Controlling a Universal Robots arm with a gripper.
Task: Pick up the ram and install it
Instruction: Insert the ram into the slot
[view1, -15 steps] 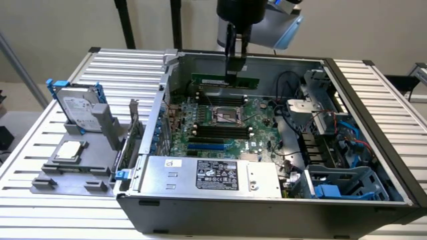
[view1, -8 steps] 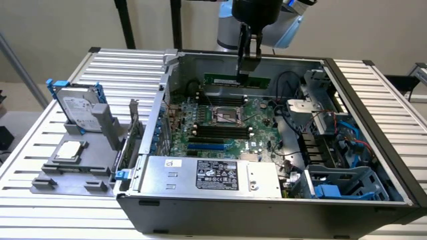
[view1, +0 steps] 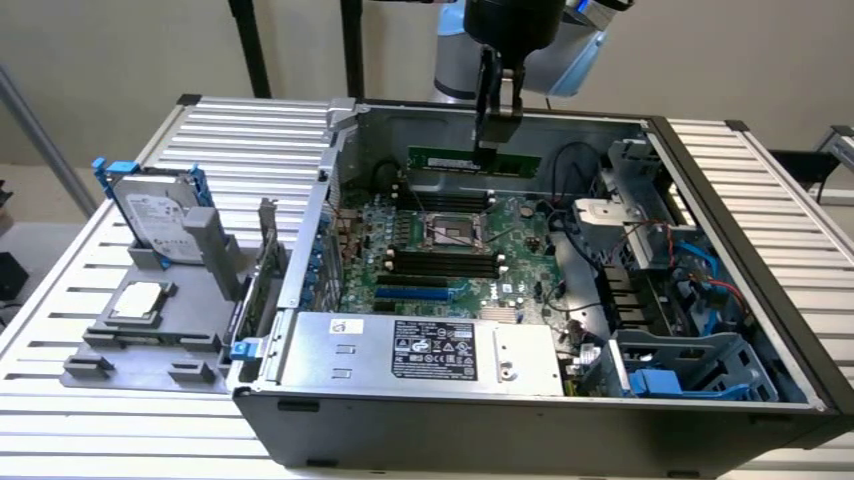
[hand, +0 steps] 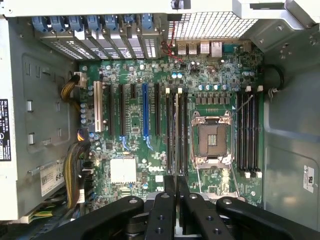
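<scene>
The ram (view1: 475, 160), a long thin green stick, hangs level above the far part of the open computer case (view1: 747, 180), with my gripper (view1: 486, 146) shut on its upper edge near the middle. In the wrist view the two black fingers (hand: 163, 210) press together and the ram (hand: 176, 131) runs away from them edge-on as a thin strip. It lies over a bank of black memory slots (hand: 170, 135) on the green motherboard (hand: 135, 75), beside the bare processor socket (hand: 212, 139). A second bank of slots (hand: 248, 131) lies on the socket's other side.
A silver power supply (view1: 414, 348) fills the case's near side. A blue drive cage (view1: 694, 370) and cables sit at the exterior view's right. On the exterior view's left, a grey holder (view1: 147, 330) carries a hard drive (view1: 154, 215) and an upright expansion card (view1: 271, 250).
</scene>
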